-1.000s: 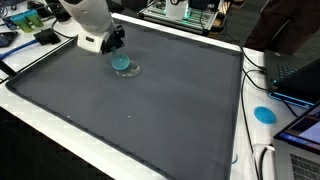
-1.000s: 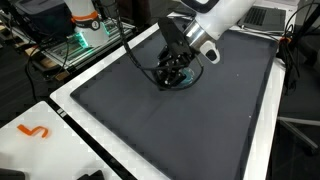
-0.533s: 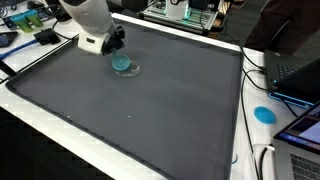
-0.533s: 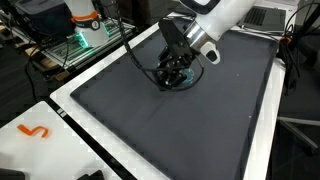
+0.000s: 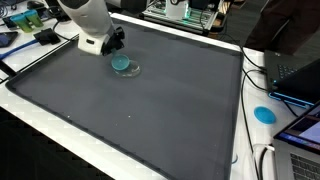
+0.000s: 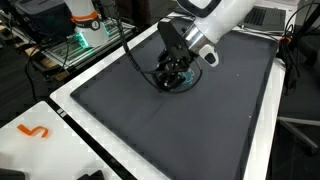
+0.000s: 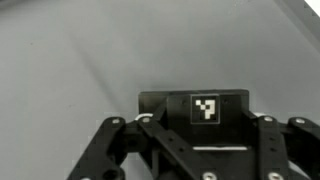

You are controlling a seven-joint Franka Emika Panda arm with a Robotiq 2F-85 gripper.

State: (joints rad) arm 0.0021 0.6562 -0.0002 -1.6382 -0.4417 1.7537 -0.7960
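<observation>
A teal round disc (image 5: 124, 64) sits at my fingertips over a shallow clear dish on the dark grey mat (image 5: 150, 110), toward its far left part; in an exterior view it shows partly under the gripper (image 6: 181, 80). My gripper (image 5: 116, 41) hangs on the white arm just behind the disc, low over the mat; it also shows in an exterior view (image 6: 174, 70) right at the disc. In the wrist view only the black gripper body with a square tag (image 7: 205, 108) and spread linkages show over bare mat. The fingertips and disc are out of that view. The disc is most likely held.
The mat lies on a white table (image 5: 60, 128). A second blue disc (image 5: 264, 113) lies on the table's right side beside laptops and cables. Electronics and cables crowd the far edge (image 5: 185, 12). An orange mark (image 6: 33, 131) is on a separate white table.
</observation>
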